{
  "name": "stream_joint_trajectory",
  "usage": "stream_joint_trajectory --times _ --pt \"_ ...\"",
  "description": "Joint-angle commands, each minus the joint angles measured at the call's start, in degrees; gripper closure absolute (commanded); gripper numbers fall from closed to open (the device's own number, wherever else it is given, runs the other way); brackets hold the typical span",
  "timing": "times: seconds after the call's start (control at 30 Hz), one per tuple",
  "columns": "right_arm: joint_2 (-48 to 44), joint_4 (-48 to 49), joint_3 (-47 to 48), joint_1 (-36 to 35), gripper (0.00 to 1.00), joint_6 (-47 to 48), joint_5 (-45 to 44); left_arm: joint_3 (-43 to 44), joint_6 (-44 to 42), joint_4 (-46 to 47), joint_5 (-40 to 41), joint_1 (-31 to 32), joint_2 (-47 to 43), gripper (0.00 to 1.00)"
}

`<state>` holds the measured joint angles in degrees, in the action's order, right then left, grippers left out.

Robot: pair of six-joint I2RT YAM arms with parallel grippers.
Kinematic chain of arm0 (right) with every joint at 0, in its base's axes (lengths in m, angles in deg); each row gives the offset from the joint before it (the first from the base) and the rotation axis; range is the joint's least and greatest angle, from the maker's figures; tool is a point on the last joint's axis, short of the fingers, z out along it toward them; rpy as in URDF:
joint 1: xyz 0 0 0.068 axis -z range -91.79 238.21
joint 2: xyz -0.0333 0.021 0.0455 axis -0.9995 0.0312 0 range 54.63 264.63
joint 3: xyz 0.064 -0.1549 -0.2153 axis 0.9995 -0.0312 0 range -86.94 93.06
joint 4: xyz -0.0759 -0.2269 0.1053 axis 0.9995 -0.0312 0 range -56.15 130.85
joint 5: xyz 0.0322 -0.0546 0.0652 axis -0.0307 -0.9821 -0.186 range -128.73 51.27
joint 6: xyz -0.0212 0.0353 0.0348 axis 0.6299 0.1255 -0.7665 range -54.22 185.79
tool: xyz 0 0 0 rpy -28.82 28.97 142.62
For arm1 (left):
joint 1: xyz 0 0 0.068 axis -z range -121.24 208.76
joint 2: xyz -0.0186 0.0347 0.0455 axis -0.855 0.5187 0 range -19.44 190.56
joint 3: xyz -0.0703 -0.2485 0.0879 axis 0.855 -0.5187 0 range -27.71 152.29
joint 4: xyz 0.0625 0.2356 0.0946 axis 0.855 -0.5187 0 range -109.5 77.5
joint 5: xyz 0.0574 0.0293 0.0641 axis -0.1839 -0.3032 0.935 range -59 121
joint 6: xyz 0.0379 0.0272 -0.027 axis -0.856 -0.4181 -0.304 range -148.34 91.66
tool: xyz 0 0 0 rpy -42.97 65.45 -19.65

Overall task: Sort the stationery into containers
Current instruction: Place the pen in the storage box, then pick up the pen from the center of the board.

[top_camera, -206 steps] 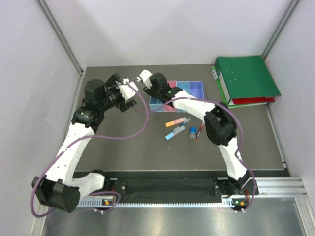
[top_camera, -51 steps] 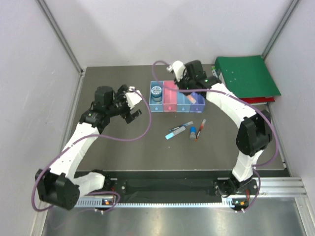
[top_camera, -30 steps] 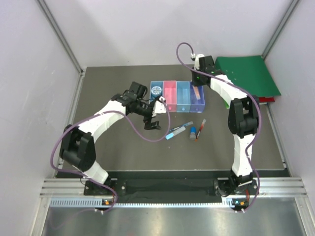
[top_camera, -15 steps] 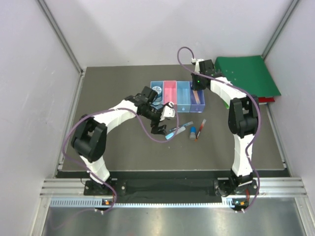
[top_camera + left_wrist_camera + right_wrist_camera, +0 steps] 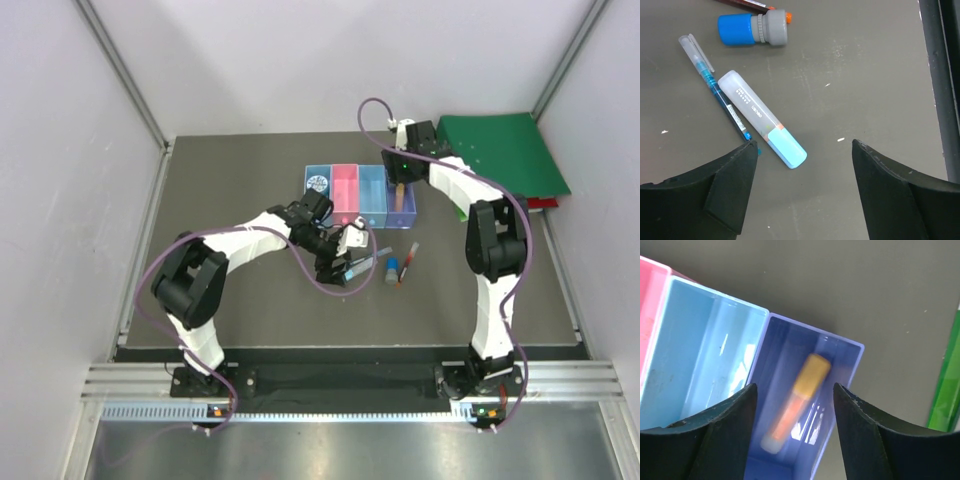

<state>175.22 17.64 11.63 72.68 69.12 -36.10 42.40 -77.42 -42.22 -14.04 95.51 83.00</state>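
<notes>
Over the far-right purple translucent bin (image 5: 850,347) our right gripper (image 5: 792,390) stands parted above the orange-yellow highlighter (image 5: 797,405) inside, so next our left gripper (image 5: 804,145), fingers wide, should lower onto the light-blue marker (image 5: 762,119).

Your left arm (image 5: 250,238) reaches right across centre, wrist bent down; left gripper (image 5: 802,150) low, jaws wide apart, empty. Your right arm (image 5: 455,185) stretches far forward; right gripper (image 5: 792,390) points down, jaws parted, empty.
</notes>
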Motion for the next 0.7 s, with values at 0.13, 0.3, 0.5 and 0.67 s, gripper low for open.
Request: stream_joint_trajectory --times 0.13,0.3,0.5,0.67 --pt "-9.67 3.51 4.09 0.76 0.37 1.76 -1.66 -1.63 6.62 4.49 2.13 2.18 1.37 0.27" --pt "-13.71 4.04 6.20 1.82 0.37 2.12 -2.37 -5.06 11.72 9.05 8.55 2.97 2.16 0.31" --pt "-17.32 2.99 6.29 2.43 0.37 2.99 -2.19 -6.21 15.15 12.48 15.85 2.97 3.30 0.31" --pt "-18.55 2.55 4.53 2.61 0.36 3.26 -2.28 -6.47 16.21 13.81 15.86 2.97 3.21 0.31"
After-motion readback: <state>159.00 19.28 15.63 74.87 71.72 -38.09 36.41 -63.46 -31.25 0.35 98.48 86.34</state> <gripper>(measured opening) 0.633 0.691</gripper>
